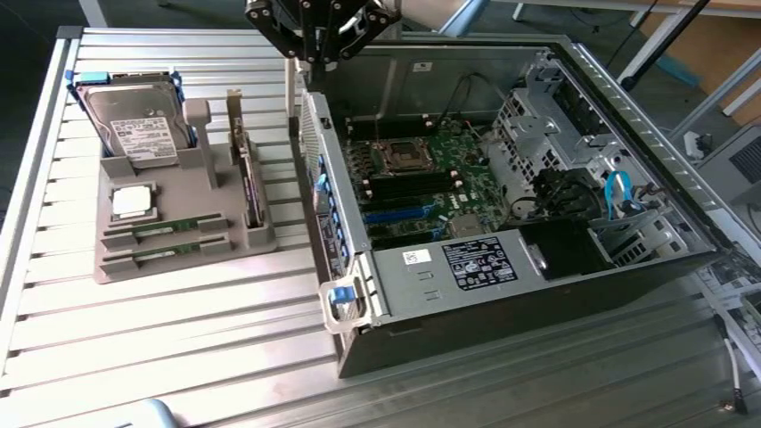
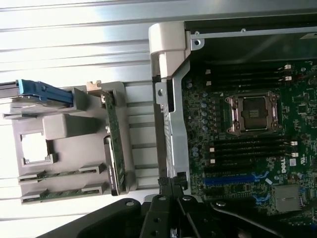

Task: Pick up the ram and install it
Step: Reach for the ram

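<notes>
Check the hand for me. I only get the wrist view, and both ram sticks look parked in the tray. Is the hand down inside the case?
Observer: No. The hand hangs above the computer case, over the wall nearest the grey tray.
Operator: Is it carrying anything?
Observer: No. From the side it is shut, with nothing between the fingertips.
Operator: What lies past the board, beyond my picture?
Observer: Blue cables loop inside the case, toward the exterior view's right.
</notes>
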Robot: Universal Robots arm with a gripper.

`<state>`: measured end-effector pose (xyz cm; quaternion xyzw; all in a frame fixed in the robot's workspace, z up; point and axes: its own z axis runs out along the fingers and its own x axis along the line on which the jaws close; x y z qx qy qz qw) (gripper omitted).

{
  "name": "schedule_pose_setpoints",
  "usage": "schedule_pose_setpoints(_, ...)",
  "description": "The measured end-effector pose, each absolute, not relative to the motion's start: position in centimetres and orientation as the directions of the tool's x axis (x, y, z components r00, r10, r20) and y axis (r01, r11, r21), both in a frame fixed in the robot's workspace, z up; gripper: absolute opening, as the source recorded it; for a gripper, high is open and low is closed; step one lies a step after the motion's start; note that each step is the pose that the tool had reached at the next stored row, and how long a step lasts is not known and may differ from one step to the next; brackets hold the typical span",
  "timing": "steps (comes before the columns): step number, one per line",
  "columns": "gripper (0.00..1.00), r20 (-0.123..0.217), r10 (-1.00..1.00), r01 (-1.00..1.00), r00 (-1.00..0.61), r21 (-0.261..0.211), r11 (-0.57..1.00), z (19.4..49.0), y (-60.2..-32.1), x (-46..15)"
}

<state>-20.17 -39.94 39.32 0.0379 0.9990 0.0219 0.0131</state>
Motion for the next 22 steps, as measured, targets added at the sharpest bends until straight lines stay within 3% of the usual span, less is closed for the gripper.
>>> schedule_pose_setpoints(22, 0.11, -0.024, 0.076, 0.075, -0.997, 0.045, 0.996, 39.3, -39.9, -25.4)
